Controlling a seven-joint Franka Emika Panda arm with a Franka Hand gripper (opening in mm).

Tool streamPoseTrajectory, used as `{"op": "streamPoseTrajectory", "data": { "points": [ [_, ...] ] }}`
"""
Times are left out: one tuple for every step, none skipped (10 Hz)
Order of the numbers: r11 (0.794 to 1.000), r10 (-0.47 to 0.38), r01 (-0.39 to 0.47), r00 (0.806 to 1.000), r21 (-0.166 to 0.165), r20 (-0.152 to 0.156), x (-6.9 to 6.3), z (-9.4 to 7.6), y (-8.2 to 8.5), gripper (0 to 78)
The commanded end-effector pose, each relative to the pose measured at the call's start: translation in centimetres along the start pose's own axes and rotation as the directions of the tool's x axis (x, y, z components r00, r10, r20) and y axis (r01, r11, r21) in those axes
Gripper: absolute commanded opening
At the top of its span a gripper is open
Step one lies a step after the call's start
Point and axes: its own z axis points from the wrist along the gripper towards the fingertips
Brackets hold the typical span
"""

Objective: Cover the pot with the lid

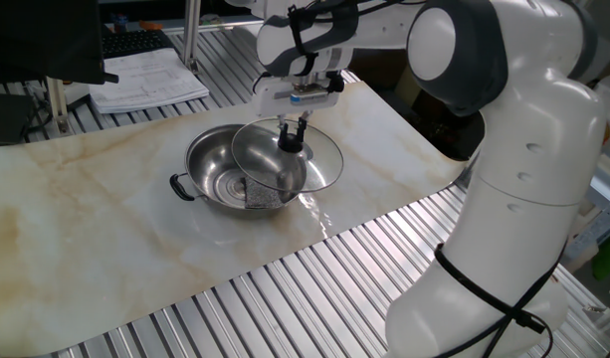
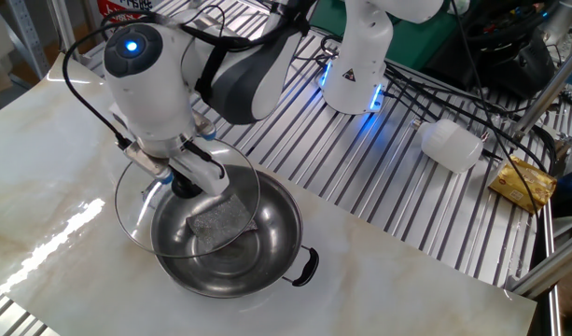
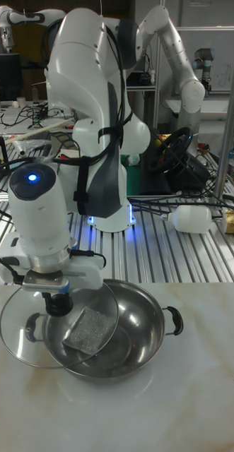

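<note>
Lid (image 1: 288, 157) is hanging by its black knob from the gripper (image 1: 293, 136), whose fingers are pinching that knob; it is hovering tilted above the pot (image 1: 243, 174), overhanging the rim on the side toward the table's (image 1: 105, 239) right edge; a grey square pad (image 1: 257, 193) is lying inside the pot. From the other fixed camera the gripper (image 2: 183, 183) is clamping the knob, the fingertips mostly hidden behind its body; the lid (image 2: 188, 210) is covering only part of the pot (image 2: 231, 241), one handle (image 2: 306, 265) showing. In the tall view the lid (image 3: 59, 323) is jutting past the pot (image 3: 117, 329); the knob is showing below the gripper (image 3: 56, 304).
</note>
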Motion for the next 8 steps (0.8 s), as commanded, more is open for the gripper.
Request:
{"op": "streamPoseTrajectory", "data": {
  "points": [
    [0.991, -0.132, 0.131, 0.991, -0.015, -0.012, -0.1, -0.3, 0.0, 1.1],
    [0.991, -0.132, 0.131, 0.991, -0.015, -0.012, -0.1, -0.3, 0.0, 1.1],
    [0.993, -0.121, 0.121, 0.993, -0.008, -0.010, -0.1, -0.4, 0.5, 1.1],
    [0.995, -0.104, 0.104, 0.994, 0.003, -0.011, 0.2, -0.8, 2.2, 1.1],
    [0.997, -0.082, 0.082, 0.997, 0.004, -0.010, 0.6, -1.3, 3.8, 1.1],
    [0.998, -0.067, 0.067, 0.998, 0.003, -0.009, 1.1, -1.7, 5.3, 1.1],
    [0.998, -0.061, 0.061, 0.998, 0.003, -0.009, 1.3, -1.9, 5.9, 1.1],
    [0.999, -0.046, 0.046, 0.999, 0.002, -0.002, 1.8, -2.0, 7.6, 1.1]
  ]
}}
